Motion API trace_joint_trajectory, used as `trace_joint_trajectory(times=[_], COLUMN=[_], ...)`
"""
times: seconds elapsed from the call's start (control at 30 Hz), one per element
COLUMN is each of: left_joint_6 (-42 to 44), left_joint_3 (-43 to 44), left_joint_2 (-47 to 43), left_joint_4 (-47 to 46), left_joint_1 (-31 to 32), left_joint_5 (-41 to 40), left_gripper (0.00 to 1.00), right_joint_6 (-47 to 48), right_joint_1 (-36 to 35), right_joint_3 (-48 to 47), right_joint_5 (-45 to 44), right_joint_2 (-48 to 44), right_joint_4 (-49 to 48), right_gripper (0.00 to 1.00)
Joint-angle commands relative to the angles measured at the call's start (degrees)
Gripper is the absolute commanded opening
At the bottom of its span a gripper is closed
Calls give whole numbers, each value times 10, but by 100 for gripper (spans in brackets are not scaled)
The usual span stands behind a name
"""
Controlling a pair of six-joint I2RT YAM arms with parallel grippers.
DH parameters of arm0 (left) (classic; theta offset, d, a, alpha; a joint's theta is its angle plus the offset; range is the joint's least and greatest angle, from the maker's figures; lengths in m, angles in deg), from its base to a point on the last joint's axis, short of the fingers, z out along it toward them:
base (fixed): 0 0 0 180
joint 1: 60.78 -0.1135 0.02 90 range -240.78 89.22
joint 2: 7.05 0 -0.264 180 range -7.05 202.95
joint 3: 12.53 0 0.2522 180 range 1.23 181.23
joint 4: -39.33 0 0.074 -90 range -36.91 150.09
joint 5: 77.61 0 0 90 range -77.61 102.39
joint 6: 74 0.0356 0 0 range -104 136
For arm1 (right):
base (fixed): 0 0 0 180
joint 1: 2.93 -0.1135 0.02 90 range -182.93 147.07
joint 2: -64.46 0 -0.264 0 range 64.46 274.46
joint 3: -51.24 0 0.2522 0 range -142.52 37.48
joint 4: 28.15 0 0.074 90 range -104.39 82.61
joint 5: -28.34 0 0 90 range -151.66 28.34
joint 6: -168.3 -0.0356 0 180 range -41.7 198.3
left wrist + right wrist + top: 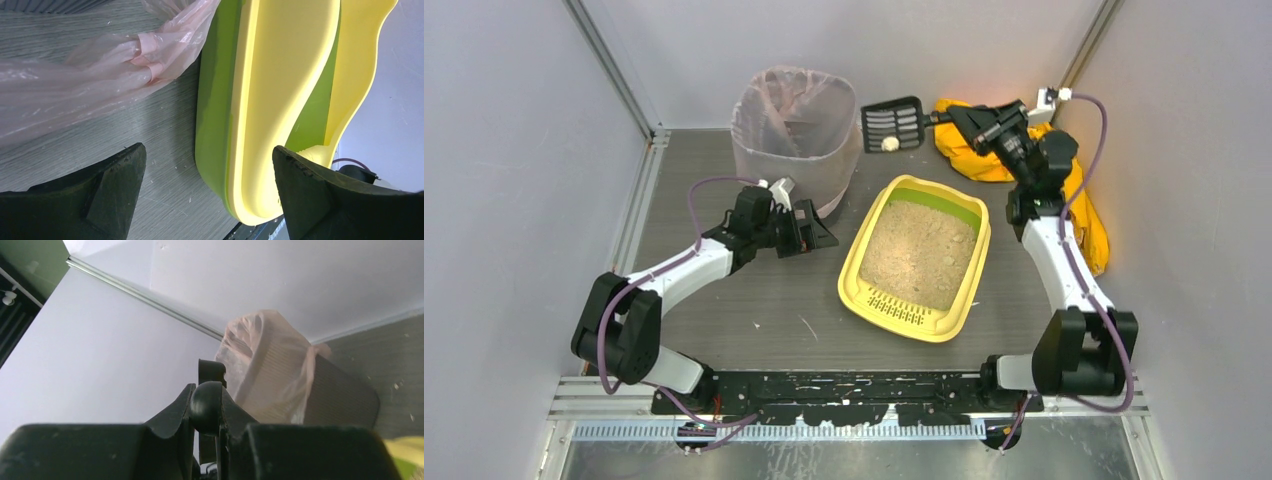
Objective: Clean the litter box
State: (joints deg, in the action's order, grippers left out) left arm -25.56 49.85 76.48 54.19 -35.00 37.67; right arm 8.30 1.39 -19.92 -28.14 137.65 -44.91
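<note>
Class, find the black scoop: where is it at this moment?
In the top view, the scoop is at the far side, right of centre. It is gripped by the right arm's fingers, between the bagged bin and the yellow cloth, beyond the litter box.

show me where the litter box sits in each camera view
Top external: litter box, just right of centre.
Left wrist: litter box edge-on, filling centre and right.
Right wrist: litter box, a yellow-green sliver, bottom right corner.
Shared landmark: bagged bin.
</note>
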Motion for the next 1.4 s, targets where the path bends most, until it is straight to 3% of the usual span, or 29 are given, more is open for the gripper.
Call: trace_joint_trajectory(times=[0.0, 0.2, 0.43, 0.53, 0.63, 0.83, 1.0, 1.2, 1.37], left_joint_6=[3, 3, 6, 10, 14, 18, 16, 24, 24], left_joint_3=[8, 8, 7, 7, 8, 10, 14, 16, 17], left_joint_2=[-25, -25, -30, -35, -40, -29, -18, -25, -21], left_joint_4=[-16, -16, -13, -13, 3, 4, -1, 10, 10], left_joint_1=[1, 1, 1, 1, 1, 1, 1, 2, 1], left_joint_5=[1, 1, -5, -13, -18, -20, -5, -16, -14], left_gripper=[95, 95, 95, 95, 95, 95, 95, 95, 95], right_joint_6=[23, 49, 148, 234, 400, 599, 731, 785, 765], right_joint_1=[-41, -102, -173, -203, -246, -331, -401, -423, -423], right_joint_3=[-132, -305, -534, -600, -673, -746, -770, -773, -763], right_joint_5=[-48, -59, -48, -50, -79, -178, -287, -321, -318], right_joint_2=[76, 202, 354, 394, 418, 420, 412, 405, 385], right_joint_4=[-16, 33, 176, 234, 360, 470, 500, 504, 474], right_gripper=[1, 1, 1, 1, 1, 1, 1, 1, 0])
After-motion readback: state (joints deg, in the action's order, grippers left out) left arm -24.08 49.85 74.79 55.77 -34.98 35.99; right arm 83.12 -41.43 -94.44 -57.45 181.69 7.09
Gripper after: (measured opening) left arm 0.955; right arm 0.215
